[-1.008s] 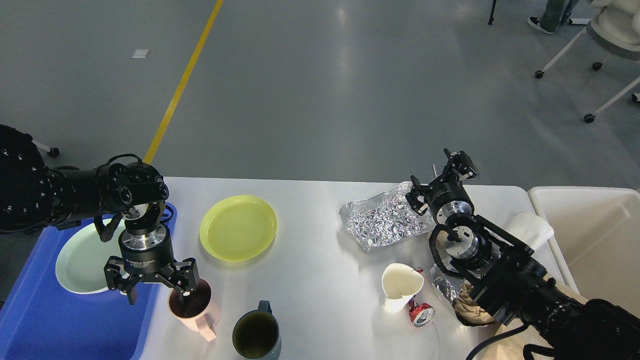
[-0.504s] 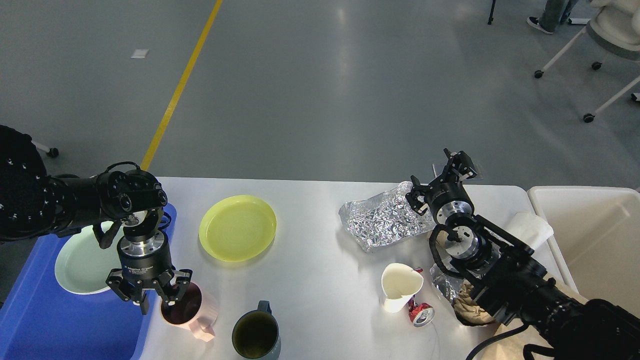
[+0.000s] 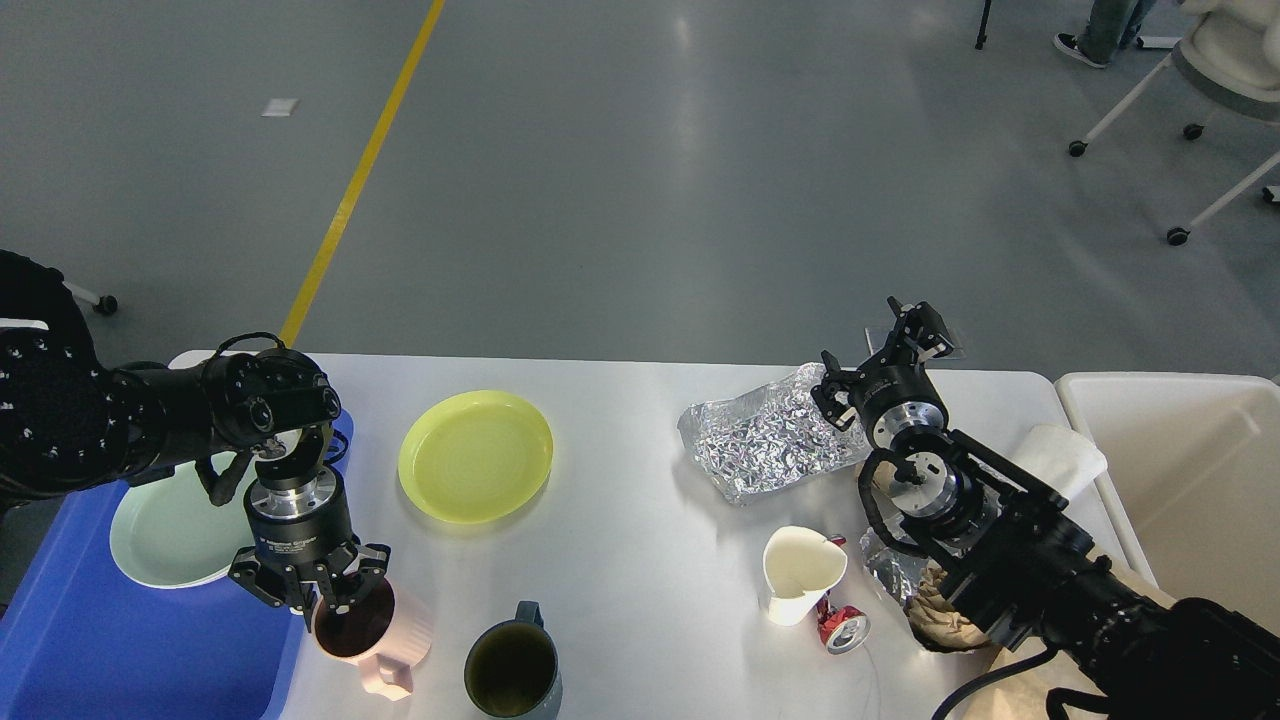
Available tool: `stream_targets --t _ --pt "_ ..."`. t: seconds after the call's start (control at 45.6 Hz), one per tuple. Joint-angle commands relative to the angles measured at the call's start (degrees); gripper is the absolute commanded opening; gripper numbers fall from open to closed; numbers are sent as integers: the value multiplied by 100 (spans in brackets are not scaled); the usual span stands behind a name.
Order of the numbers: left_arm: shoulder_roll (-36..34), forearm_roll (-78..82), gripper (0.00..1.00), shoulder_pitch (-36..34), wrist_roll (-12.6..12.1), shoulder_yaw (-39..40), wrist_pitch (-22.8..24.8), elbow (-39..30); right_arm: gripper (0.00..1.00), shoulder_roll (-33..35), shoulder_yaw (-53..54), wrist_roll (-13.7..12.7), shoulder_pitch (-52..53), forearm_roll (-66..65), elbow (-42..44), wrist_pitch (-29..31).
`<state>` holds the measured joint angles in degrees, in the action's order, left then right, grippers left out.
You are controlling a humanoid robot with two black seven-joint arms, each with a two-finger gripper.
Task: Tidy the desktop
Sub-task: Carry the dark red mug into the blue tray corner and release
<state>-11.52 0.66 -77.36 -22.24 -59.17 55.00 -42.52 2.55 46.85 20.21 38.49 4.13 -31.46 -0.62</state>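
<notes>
Evidently mid-clear-up. Left gripper (image 3: 322, 598) points down over the left rim of the pink mug (image 3: 365, 630), fingers drawn in tight on that rim; it reads as clamped on the mug. Mug stands near the left edge of the desktop (image 3: 620, 500), just beside the blue tray (image 3: 90, 650), where a pale green plate (image 3: 165, 535) already lies.

Right gripper (image 3: 905, 335) hangs at the far right of the desktop, beside crumpled foil (image 3: 770, 440); fingers apart, nothing between them.

Handling judgement: the desktop itself is rigid and glossy, not a thing to grasp, only to be emptied. Its load varies:
- pink mug and dark green mug (image 3: 512, 670): stiff, probably breakable if dropped; take by rim or handle (dark contents in the pink one, liquid or shadow, cannot tell, so keep it level).
- yellow plate (image 3: 475, 455): thin, lies flat, slippery on this top; pinch at the lip.
- foil, dented paper cup (image 3: 797, 572), crushed red can (image 3: 842, 628): light, will deform, any grip serves.
- white napkin (image 3: 1060, 455) and brown paper (image 3: 945, 615): soft, partly hidden by the right arm.

Cream bin (image 3: 1180, 470) sits off the right end. Room: wide grey polished floor, yellow line (image 3: 365, 160), wheeled chair (image 3: 1210, 70) far right.
</notes>
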Motion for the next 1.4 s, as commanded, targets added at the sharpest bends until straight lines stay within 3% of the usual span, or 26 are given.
stream_targets --t 0.0,0.285,0.416,0.811,0.964,1.38 --pt "0 -5 0 28 -8 63 0 7 100 0 0 0 0 0 0 0" --pt "-184 -13 0 -104 1 371 0 -28 100 0 0 0 -8 0 0 0" --pt "-527 -13 0 -490 1 415 0 -186 100 0 0 0 0 0 0 0" --pt "-2258 -5 0 -2020 45 46 0 -959 100 0 0 0 -8 0 0 0" --pt "-2662 13 0 -1810 36 37 0 -951 100 0 0 0 0 0 0 0" --pt "-3621 83 0 -96 9 107 0 -90 100 0 0 0 0 0 0 0"
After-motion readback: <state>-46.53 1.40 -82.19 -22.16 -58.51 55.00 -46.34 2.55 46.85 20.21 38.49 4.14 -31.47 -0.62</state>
